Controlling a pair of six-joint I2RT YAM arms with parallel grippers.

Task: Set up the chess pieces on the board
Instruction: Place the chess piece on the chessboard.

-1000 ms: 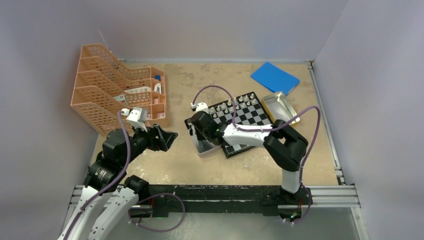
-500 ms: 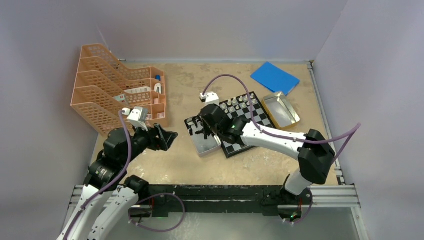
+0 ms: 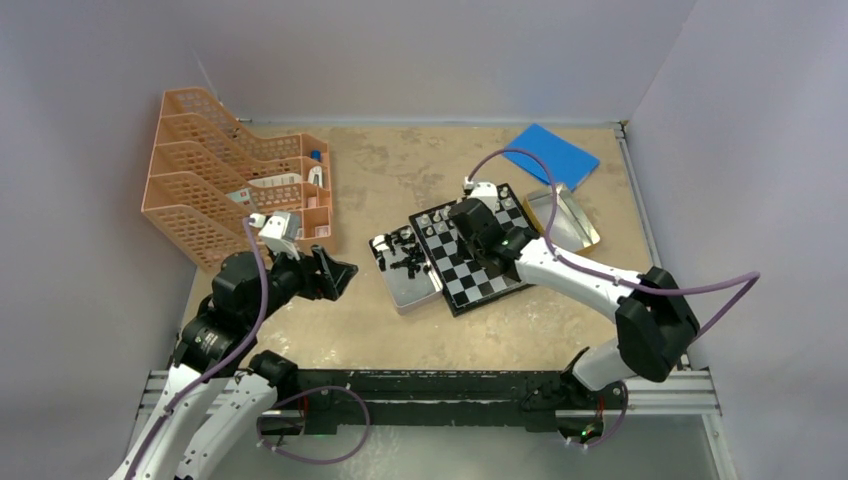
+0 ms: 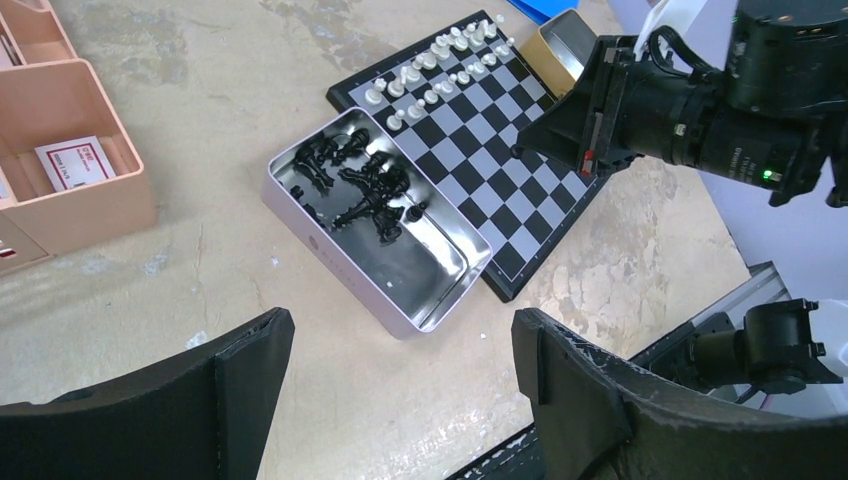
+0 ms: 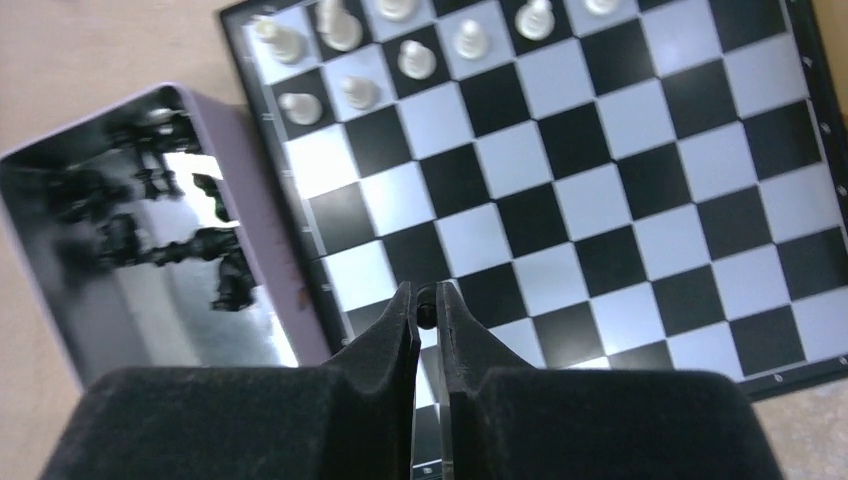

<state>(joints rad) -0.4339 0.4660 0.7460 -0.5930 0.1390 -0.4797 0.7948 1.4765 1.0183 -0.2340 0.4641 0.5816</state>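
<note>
The checkered board [image 3: 478,262] lies mid-table and shows in the right wrist view [image 5: 600,190] and the left wrist view [image 4: 480,150]. White pieces [image 5: 400,50] stand in its far rows [image 4: 430,70]. Black pieces [image 4: 360,185] lie loose in an open silver tin [image 3: 405,272] left of the board [image 5: 150,230]. My right gripper [image 5: 427,305] is shut on a small black piece [image 5: 426,304] and hovers over the board's near-left squares [image 3: 480,235]. My left gripper [image 4: 400,345] is open and empty, raised over bare table left of the tin [image 3: 335,272].
An orange tiered desk organizer [image 3: 230,190] stands at the back left. A blue flat pad [image 3: 548,155] lies at the back right. A second tin half with a gold outside [image 3: 562,220] sits right of the board. A metal rail [image 3: 440,385] runs along the near edge.
My right gripper has swung right from over the tin of black pieces to over the board, carrying a black piece. The left arm has hardly moved.
</note>
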